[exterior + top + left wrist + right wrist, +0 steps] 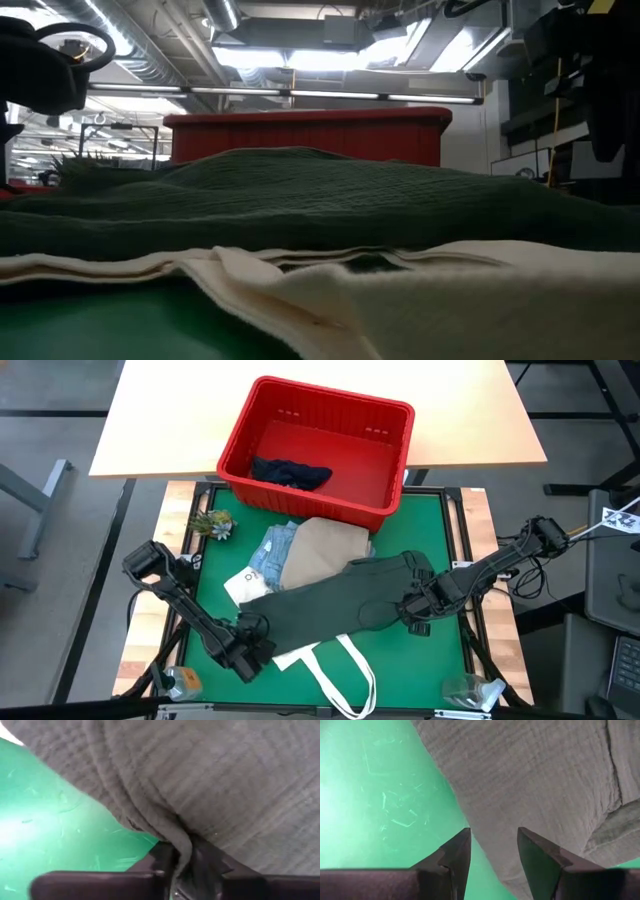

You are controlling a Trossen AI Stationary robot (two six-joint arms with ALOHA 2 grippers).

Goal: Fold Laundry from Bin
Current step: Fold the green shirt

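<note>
Pinching one olive shirt [330, 605]: left hand [252, 632].

We see two arms built of dark, nearly black segments joined by bulkier rounded joints. The left arm [185, 600] has a blocky dark housing at its upper end and thickens again toward its tool [250, 645]. The right arm [490, 565] is slimmer, with a thin black cable looping beside its upper joint, and ends in its own tool [412, 612]. Up close, the right tool's fingers [456, 854] are matte dark wedges tapering to blunt points above a flat dark crossbar.
</note>
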